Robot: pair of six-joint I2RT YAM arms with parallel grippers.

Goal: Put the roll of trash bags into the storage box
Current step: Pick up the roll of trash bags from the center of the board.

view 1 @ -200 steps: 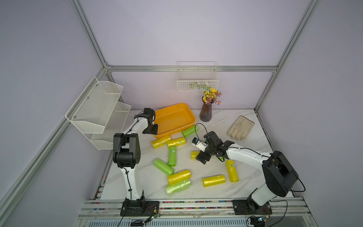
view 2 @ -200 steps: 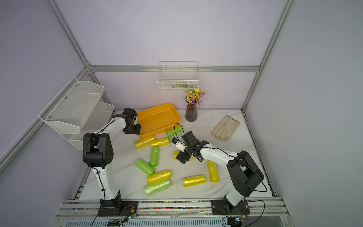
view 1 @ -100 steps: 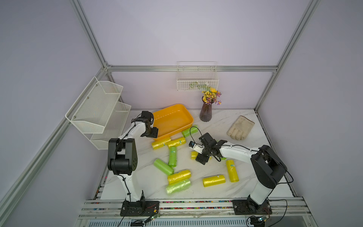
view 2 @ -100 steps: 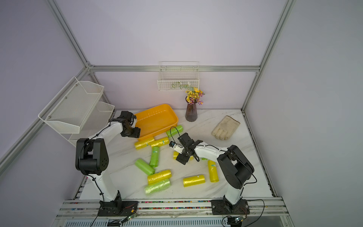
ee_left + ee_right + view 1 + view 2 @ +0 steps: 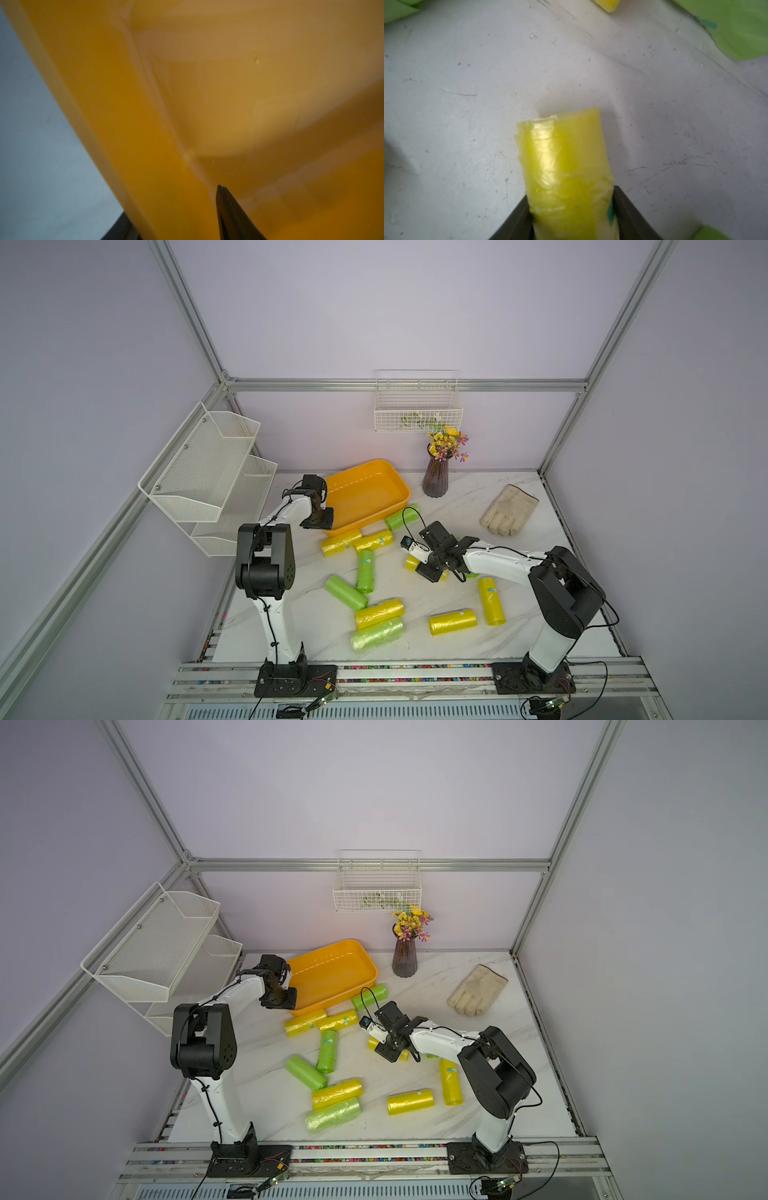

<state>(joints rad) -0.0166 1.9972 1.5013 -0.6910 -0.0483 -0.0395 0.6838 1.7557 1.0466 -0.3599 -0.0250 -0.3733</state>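
Only the right wrist view shows the right gripper (image 5: 572, 193) pinching the yellow roll of trash bags (image 5: 562, 149), which lies outside the storage box (image 5: 368, 495) in both top views. Only the left wrist view shows the left gripper (image 5: 172, 207) straddling the box's rim. Behind the box, a wire basket (image 5: 449, 414) holds green sprigs (image 5: 411, 418).

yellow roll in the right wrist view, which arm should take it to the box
Right. The right gripper pinches that roll between its fingers, so it can probably carry it over. The left gripper straddles the box wall, holding no roll.
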